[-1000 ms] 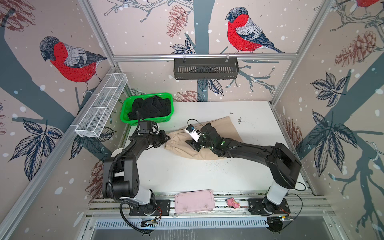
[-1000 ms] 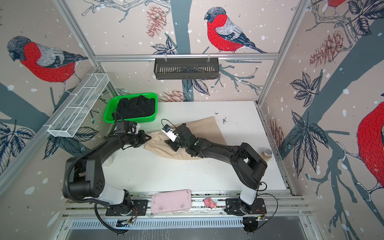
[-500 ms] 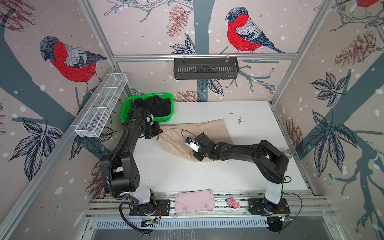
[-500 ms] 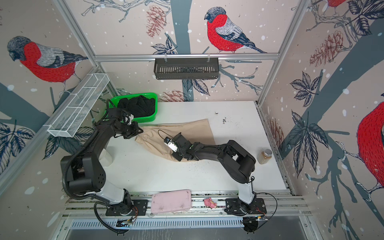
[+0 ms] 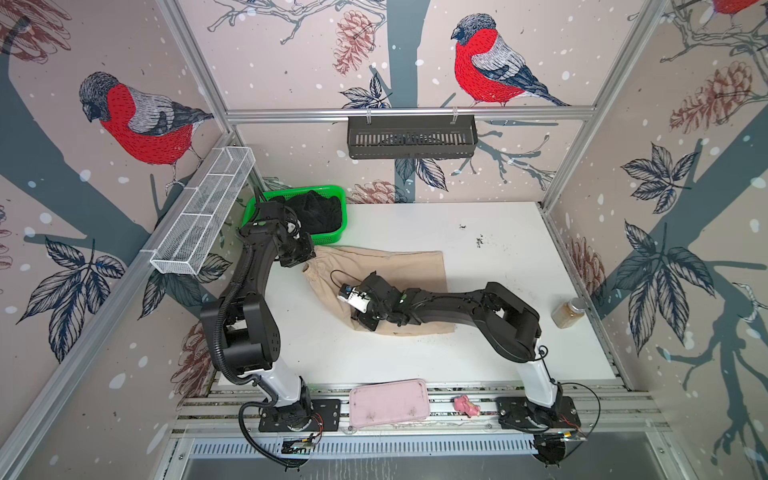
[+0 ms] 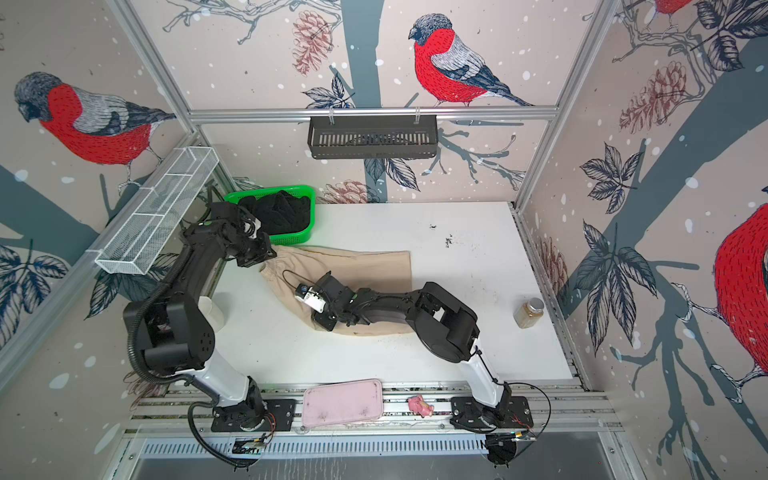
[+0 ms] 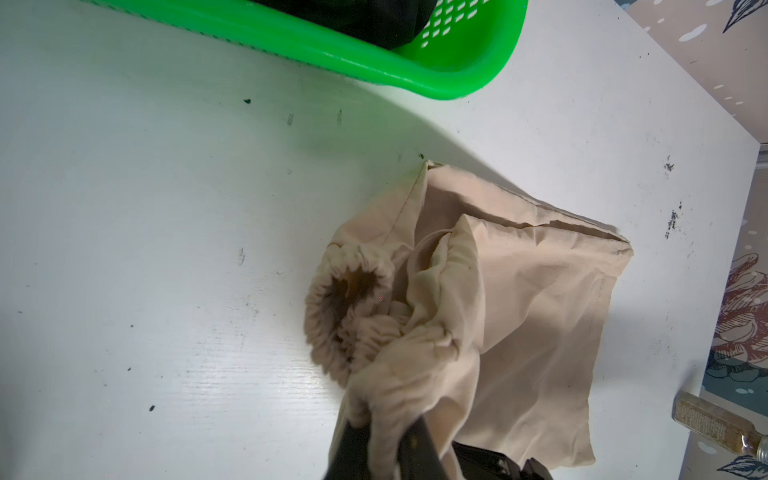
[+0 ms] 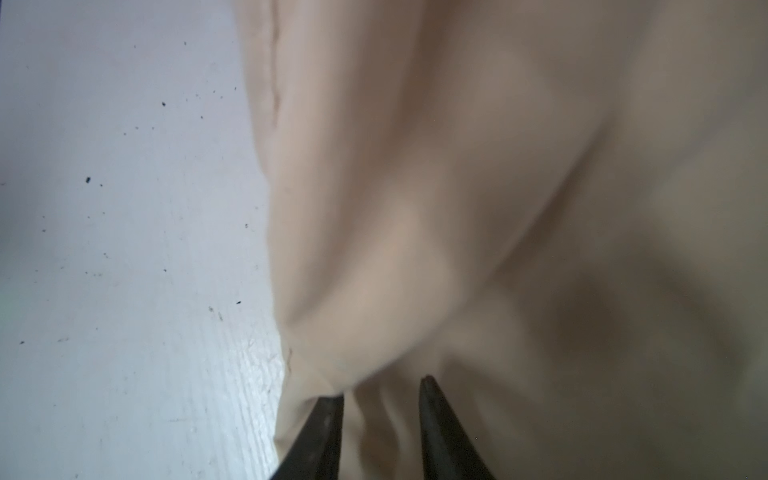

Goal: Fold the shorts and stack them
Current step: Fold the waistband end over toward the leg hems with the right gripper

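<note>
in both top views the beige shorts lie crumpled on the white table, black shorts in the green basket. left wrist view: my left gripper is clamped on the gathered waistband. right wrist view: my right gripper has its tips apart over smooth beige cloth.

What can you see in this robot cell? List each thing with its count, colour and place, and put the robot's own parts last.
beige shorts: one, tan, mid-table
black shorts: one, black, in the basket
basket: one, green, far left corner of the table
jar: one, amber with clear lid, right table edge
pink tray: one, front rail
pink rag: one, front rail
wire shelf: one, white, left wall
slotted shelf: one, black, back wall
left hand: shut on the beige shorts' waistband
right hand: jaws parted, over the beige shorts
</note>
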Robot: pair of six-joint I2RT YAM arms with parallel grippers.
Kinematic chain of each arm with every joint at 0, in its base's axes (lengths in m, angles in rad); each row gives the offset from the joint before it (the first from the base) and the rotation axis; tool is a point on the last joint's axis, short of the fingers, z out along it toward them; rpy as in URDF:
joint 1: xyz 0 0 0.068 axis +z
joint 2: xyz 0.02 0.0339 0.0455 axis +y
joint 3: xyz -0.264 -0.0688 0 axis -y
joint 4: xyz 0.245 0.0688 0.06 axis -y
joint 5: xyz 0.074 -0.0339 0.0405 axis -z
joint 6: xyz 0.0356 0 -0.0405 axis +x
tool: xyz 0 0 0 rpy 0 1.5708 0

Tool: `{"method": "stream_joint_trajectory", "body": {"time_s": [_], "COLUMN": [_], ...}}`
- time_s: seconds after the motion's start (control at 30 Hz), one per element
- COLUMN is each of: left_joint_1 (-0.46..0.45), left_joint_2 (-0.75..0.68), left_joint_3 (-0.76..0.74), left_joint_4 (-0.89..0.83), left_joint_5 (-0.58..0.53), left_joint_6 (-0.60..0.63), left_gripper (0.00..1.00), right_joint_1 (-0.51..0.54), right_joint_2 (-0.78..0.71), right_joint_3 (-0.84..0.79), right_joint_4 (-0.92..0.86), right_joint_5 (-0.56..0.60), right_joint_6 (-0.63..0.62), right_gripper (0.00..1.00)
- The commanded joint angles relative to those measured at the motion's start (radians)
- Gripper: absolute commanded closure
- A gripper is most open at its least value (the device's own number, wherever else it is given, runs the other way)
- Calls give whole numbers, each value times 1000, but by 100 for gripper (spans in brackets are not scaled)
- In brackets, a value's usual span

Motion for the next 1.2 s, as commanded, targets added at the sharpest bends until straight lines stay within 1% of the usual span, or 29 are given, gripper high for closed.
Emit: {"method": "stream_joint_trajectory", "body": {"time_s": [0.0, 0.03, 0.07, 0.13, 0.2, 0.3, 0.4, 0.47, 0.53, 0.67, 0.77, 0.8, 0.83, 0.87, 0.93, 0.97, 1.07, 1.13, 1.17], "left_joint_1": [3, 3, 3, 3, 3, 3, 3, 3, 3, 3, 2, 1, -1, -8, -27, -46, -117, -145, -155], "left_joint_2": [6, 7, 9, 14, 25, 33, 33, 39, 44, 52, 46, 38, 33, 28, 23, 22, 17, 17, 18], "left_joint_3": [46, 57, 66, 78, 90, 98, 108, 133, 158, 184, 189, 185, 182, 181, 184, 188, 195, 194, 197], "left_joint_4": [-64, -71, -77, -84, -88, -82, -74, -84, -88, -88, -96, -96, -97, -101, -114, -123, -147, -150, -152], "left_joint_5": [-22, -28, -33, -39, -43, -33, -35, -43, -50, -19, -20, -18, -16, -16, -37, -61, -124, -118, -116], "left_joint_6": [37, 38, 39, 45, 45, 44, 43, 48, 46, 40, 39, 36, 37, 35, 32, 27, 11, -7, -18], "left_gripper": [100, 100, 100, 100, 100, 100, 100, 100, 100, 100, 100, 100, 100, 100, 100, 100, 100, 100, 100], "right_joint_1": [-49, -54, -47, -26, 1, 38, 62, 72, 78, 92, 86, 79, 71, 56, 21, 2, -69, -109, -122], "right_joint_2": [-92, -118, -135, -128, -87, -26, 35, 66, 93, 159, 175, 156, 130, 97, 16, -32, -182, -286, -335], "right_joint_3": [-73, -101, -124, -127, -96, -64, -14, 14, 32, 109, 147, 136, 118, 90, 29, -13, -168, -279, -336], "right_joint_4": [96, 100, 92, 54, 5, -8, -39, -65, -72, -105, -109, -87, -60, -24, 36, 68, 149, 179, 177], "right_joint_5": [-61, -45, -1, 32, 28, 25, 29, 42, 29, 25, 10, -1, -16, -39, -82, -94, -111, -94, -77], "right_joint_6": [77, 63, 32, -18, -47, -75, -97, -110, -119, -135, -113, -94, -72, -44, 19, 51, 135, 173, 183], "right_gripper": [64, 66, 70, 78, 85, 94, 97, 97, 97, 98, 96, 87, 76, 71, 67, 64, 61, 61, 64]}}
